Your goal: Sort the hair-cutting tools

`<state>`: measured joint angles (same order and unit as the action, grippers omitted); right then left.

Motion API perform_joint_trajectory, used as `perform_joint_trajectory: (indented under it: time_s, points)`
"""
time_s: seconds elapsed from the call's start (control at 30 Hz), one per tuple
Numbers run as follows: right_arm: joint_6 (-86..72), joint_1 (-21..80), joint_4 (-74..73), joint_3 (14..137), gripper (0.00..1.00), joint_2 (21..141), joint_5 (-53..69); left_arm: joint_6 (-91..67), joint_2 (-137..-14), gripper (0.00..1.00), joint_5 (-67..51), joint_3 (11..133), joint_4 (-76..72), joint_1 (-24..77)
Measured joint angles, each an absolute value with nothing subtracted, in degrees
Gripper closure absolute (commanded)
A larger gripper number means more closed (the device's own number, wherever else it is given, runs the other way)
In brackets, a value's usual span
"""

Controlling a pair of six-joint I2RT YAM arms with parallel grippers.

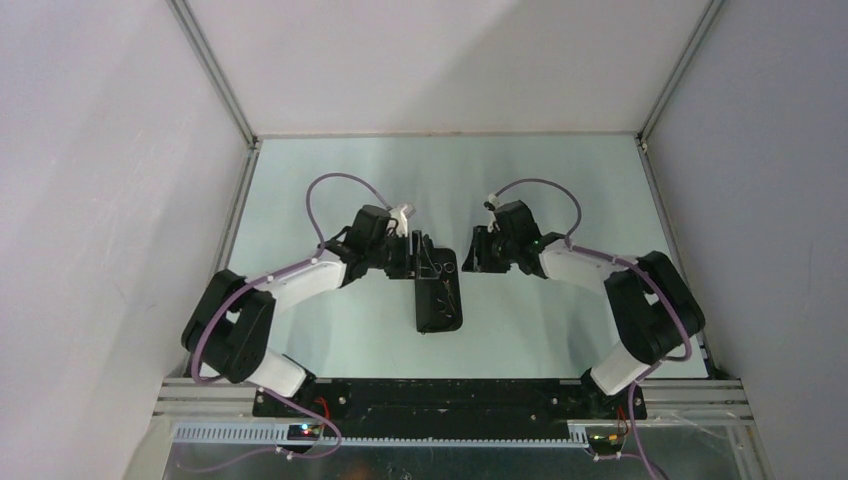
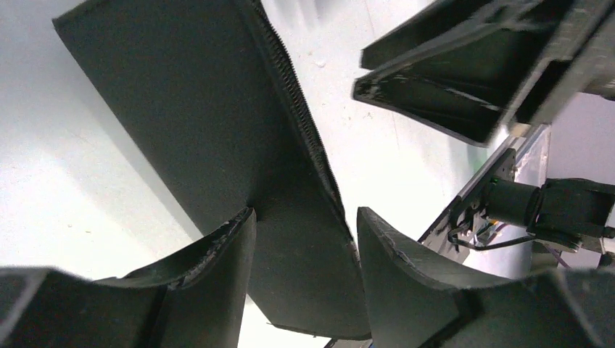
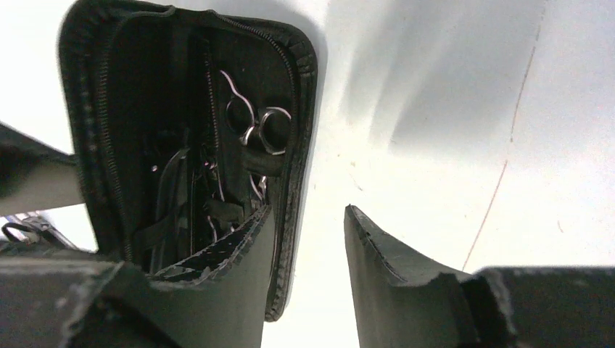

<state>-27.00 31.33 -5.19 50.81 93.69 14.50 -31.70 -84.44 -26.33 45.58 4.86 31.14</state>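
A black zip pouch [image 1: 438,300] lies open at the table's middle. In the right wrist view silver ring-handled scissors [image 3: 265,130] sit strapped inside the pouch [image 3: 290,87], with thin dark tools [image 3: 174,196] beside them that I cannot tell apart. My left gripper [image 1: 412,250] is at the pouch's far left corner. Its jaws [image 2: 304,214] stand apart, and the pouch's flat flap [image 2: 203,123] shows face-on behind the gap, not pinched. My right gripper [image 1: 472,252] is just right of the pouch. It is open [image 3: 308,210] with bare table in the gap, its left finger by the pouch's rim.
White enclosure walls and metal frame posts [image 1: 215,70] ring the table. The arms' black base rail [image 1: 450,395] runs along the near edge. A thin red line [image 3: 508,167] crosses the table to the right of the right gripper.
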Motion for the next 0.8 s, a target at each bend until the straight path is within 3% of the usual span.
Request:
perform_joint_trajectory:
  time_s: [0.5,0.63,0.8]
  points:
    - [-34.68,32.34,-0.89,41.78,0.48,82.37,16.51,-34.63,-96.44,0.54,-28.67,50.59,1.54,35.48]
    - [-36.49,33.04,1.65,41.78,0.51,83.20,16.64,-34.81,-97.21,0.57,-29.26,51.05,1.08,36.40]
    - [-38.11,33.54,4.34,41.78,0.63,87.48,17.02,-35.03,-97.08,0.57,-29.08,50.96,1.04,36.69]
